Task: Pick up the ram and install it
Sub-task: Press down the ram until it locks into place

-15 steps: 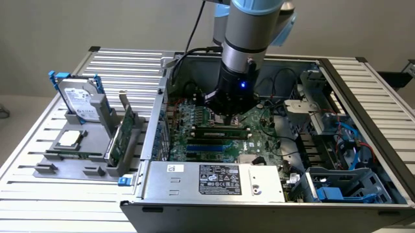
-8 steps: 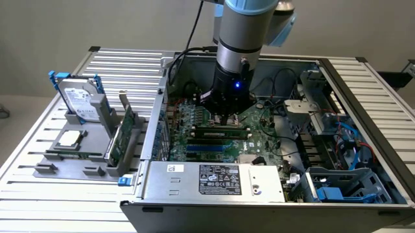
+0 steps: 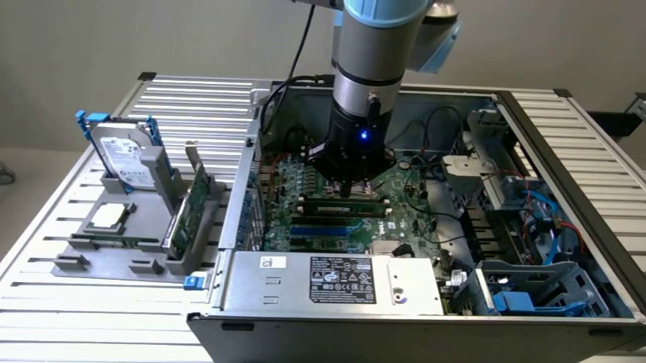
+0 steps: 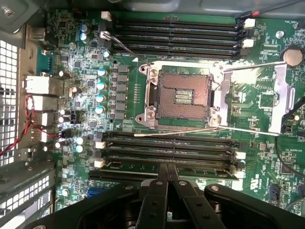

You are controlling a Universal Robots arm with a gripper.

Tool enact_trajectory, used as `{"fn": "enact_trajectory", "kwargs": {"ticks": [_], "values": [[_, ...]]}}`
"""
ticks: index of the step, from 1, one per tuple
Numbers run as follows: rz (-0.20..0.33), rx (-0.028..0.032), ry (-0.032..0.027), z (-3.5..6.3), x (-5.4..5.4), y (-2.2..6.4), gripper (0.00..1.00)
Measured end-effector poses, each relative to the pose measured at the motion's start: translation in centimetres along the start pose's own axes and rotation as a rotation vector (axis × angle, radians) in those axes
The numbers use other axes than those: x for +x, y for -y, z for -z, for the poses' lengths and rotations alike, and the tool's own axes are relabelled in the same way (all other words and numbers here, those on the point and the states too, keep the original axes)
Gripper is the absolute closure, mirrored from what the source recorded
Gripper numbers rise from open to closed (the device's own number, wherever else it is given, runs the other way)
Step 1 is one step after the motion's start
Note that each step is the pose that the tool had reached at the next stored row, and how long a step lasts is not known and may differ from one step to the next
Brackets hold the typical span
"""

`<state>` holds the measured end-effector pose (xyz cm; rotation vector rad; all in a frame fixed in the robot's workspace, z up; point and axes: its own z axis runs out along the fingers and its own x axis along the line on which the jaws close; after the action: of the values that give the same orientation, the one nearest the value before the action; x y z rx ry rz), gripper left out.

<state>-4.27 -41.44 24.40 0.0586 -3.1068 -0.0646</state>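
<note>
Gripper [image 4: 167,168]: fingers closed together, pressing down on the ram [image 4: 162,166].
Progress: ram sits in its motherboard slot [image 4: 167,153], at the processor socket's [image 4: 183,93] 6 o'clock.

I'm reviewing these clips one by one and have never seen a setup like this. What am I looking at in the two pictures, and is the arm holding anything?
The exterior view shows a robot arm reaching down into an open computer case lying on a slatted table. At its tip is a gripper, shut, right above the motherboard. Beside the case, on the exterior view's left, a grey holder keeps spare parts: a hard drive, a processor chip and a green card. The wrist view comes from a camera on the arm, looking down past the gripper at the empty processor socket. The ram sits in a slot directly under the fingertips; it is not gripped.
</note>
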Motion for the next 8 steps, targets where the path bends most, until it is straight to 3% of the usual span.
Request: {"fn": "enact_trajectory", "kwargs": {"ticks": [8], "values": [[-0.047,0.0039,0.0017,-0.77,0.04,0.03,0.89]]}}
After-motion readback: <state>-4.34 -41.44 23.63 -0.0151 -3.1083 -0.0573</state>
